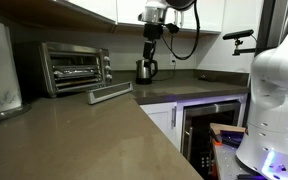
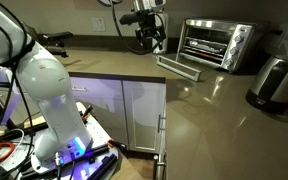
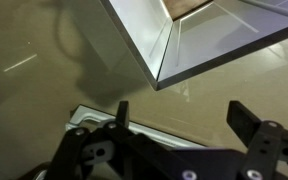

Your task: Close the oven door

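The small silver oven (image 1: 74,65) stands on the counter against the wall; it also shows in an exterior view (image 2: 216,42). Its oven door (image 1: 110,93) hangs open, folded down flat towards the counter, with the bar handle at the front edge, as both exterior views show (image 2: 179,67). My gripper (image 1: 151,48) hangs in the air well away from the door, towards the counter's corner (image 2: 149,40). In the wrist view the gripper (image 3: 184,118) has both fingers spread wide with nothing between them, over bare counter. Part of the oven door is in the wrist view.
A small silver kettle (image 1: 144,70) stands below the gripper. A steel appliance (image 2: 274,82) sits on the counter beside the oven. A dark glass-fronted undercounter appliance (image 1: 209,125) is below the counter edge. The white robot base (image 2: 57,148) stands on a raised platform.
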Action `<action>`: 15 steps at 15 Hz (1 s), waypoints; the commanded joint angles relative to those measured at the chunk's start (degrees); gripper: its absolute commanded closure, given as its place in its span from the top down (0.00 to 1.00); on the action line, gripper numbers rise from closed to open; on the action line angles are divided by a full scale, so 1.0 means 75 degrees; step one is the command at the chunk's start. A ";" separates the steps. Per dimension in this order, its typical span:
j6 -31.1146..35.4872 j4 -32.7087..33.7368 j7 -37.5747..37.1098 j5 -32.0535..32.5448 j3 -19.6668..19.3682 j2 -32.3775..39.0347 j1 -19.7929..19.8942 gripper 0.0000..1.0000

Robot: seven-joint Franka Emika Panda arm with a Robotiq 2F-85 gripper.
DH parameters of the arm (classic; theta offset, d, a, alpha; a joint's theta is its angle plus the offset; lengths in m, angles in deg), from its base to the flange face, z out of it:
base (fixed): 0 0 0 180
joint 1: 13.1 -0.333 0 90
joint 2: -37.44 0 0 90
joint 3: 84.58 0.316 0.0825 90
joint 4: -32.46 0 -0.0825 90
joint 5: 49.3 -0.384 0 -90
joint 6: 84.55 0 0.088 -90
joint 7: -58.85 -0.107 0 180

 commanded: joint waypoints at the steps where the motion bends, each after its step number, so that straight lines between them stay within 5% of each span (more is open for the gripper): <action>1: -0.0026 0.0018 -0.0007 0.0007 -0.0016 0.0001 -0.0022 1.00; 8: 0.0127 0.0114 -0.0191 0.0304 0.0115 0.0074 0.0104 1.00; 15: 0.1390 0.0341 -0.0339 0.0316 0.0011 0.0693 0.0066 1.00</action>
